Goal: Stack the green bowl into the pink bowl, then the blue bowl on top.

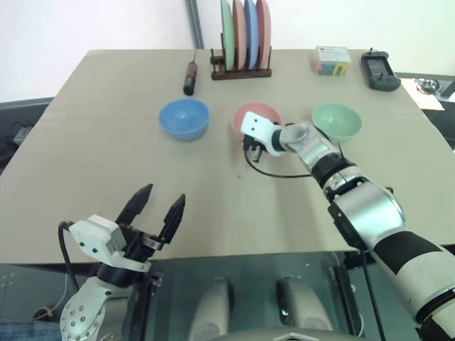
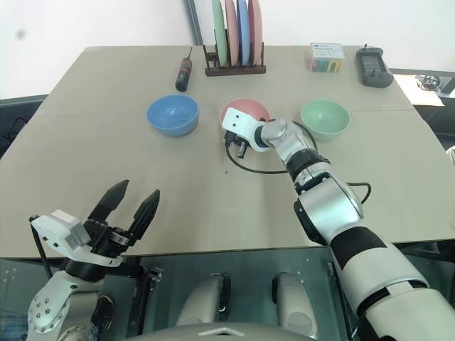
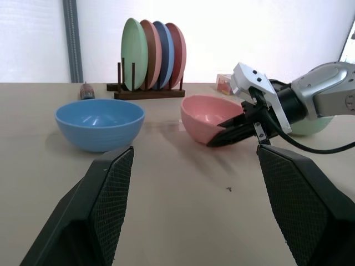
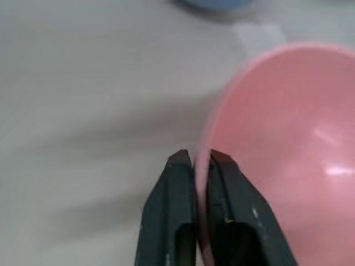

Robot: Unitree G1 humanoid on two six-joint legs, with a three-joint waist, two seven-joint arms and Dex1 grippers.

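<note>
Nearest the robot, the left tool (image 1: 156,207) hovers over the front edge of the worktop (image 1: 106,135), its two black fingers spread wide apart with nothing between them, pointing forward toward the bowls.

Further out, at mid-worktop, the right tool (image 4: 195,160) is clamped shut on the near rim of the pink bowl (image 2: 249,111): in the right wrist view one finger lies outside the wall and the other inside, with the thin pink edge pinched between them. That arm reaches forward and across to its left, angled down at the rim. A black cable (image 2: 245,167) loops above the worktop below the wrist.

The three bowls sit in a row running left to right, all upright with their mouths facing up; being round, they have no long axis. The blue bowl (image 1: 184,118) is on the left, the pink one in the middle, and the green bowl (image 1: 337,121) on the right. They stand apart, none touching another, none stacked.

Beyond them, at the far edge, a wooden rack (image 1: 241,69) holds four plates (image 1: 245,32) on edge. To its left lies a dark screwdriver (image 1: 190,77), its length running front to back. To the right are a small colourful box (image 1: 331,60) and a black handheld device (image 1: 379,70).
</note>
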